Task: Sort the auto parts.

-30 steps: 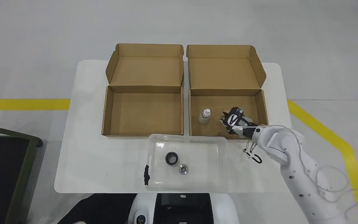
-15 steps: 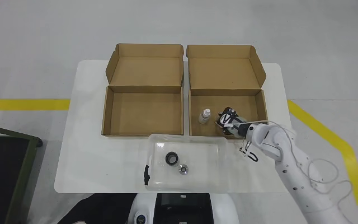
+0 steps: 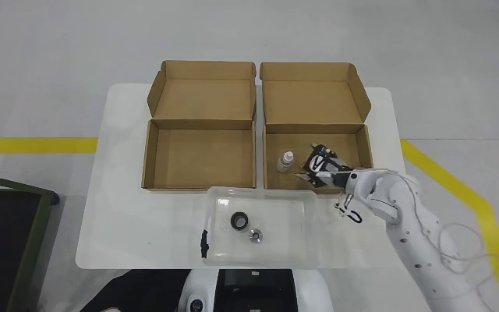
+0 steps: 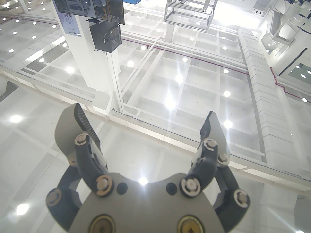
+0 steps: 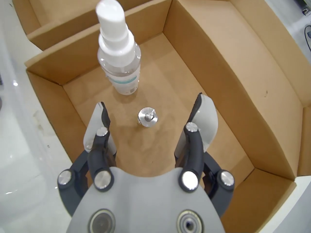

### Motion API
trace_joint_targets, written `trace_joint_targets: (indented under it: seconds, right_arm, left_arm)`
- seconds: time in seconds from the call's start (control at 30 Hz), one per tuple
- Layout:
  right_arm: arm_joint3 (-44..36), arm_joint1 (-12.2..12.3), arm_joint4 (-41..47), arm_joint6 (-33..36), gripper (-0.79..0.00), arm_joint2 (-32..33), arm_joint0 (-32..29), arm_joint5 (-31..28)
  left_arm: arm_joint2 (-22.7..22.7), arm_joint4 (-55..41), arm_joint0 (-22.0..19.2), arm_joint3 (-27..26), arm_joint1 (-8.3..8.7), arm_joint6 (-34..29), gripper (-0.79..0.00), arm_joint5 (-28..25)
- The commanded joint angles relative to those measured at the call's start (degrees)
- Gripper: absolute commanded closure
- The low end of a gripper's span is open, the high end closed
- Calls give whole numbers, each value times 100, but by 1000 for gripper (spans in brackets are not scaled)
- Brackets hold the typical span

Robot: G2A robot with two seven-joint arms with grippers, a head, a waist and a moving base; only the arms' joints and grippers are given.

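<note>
The right pincer (image 5: 151, 101) hung over the right box (image 5: 245, 73), well above its floor, with its fingers apart and nothing in them. A small silvery part (image 5: 147, 118) stood on the cardboard below the two fingers and touched neither. Just past the part, farther out from the pincer, a clear bottle (image 5: 119, 59) with a white cap stood upright in the same box, near its corner.

From above, a clear tray (image 3: 265, 193) lay on the table (image 3: 117, 195) near the pincer, on the robot's side of the box wall. In it sat a dark ring (image 3: 239, 221) and a small metal part (image 3: 256, 235), close together and well apart from the pincer. The left box (image 3: 199, 181) lay beyond the bottle, farther from the pincer.

The left pincer (image 4: 143, 109) pointed up at the ceiling, fingers wide apart and bare.
</note>
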Motion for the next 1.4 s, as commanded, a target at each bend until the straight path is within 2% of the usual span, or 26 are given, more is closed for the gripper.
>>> trace_joint_targets:
  seconds: [0.0, 0.3, 0.57, 0.7, 1.03, 1.23, 1.37]
  right_arm:
    - [-222, 27, 101, 66, -548, 148, -90, -46]
    - [-1498, 142, 449, 318, -579, 597, -734, -390]
    - [-2362, 193, 334, 381, -674, 384, -1223, -825]
    - [-2554, 193, 171, 336, -662, 110, -1335, -912]
    - [-2225, 162, -178, 66, -610, -585, -1252, -1139]
    - [-1933, 159, -499, -141, -533, -829, -1230, -1244]
    - [-1731, 154, -757, -243, -508, -958, -1214, -1185]
  left_arm:
    - [0, 0, 0, 0, 0, 0, -785, 0]
    - [0, 0, 0, 0, 0, 0, -785, 0]
    - [0, 0, 0, 0, 0, 0, -785, 0]
    - [0, 0, 0, 0, 0, 0, -785, 0]
    - [0, 0, 0, 0, 0, 0, -785, 0]
    - [0, 0, 0, 0, 0, 0, -785, 0]
    - [0, 0, 0, 0, 0, 0, -785, 0]
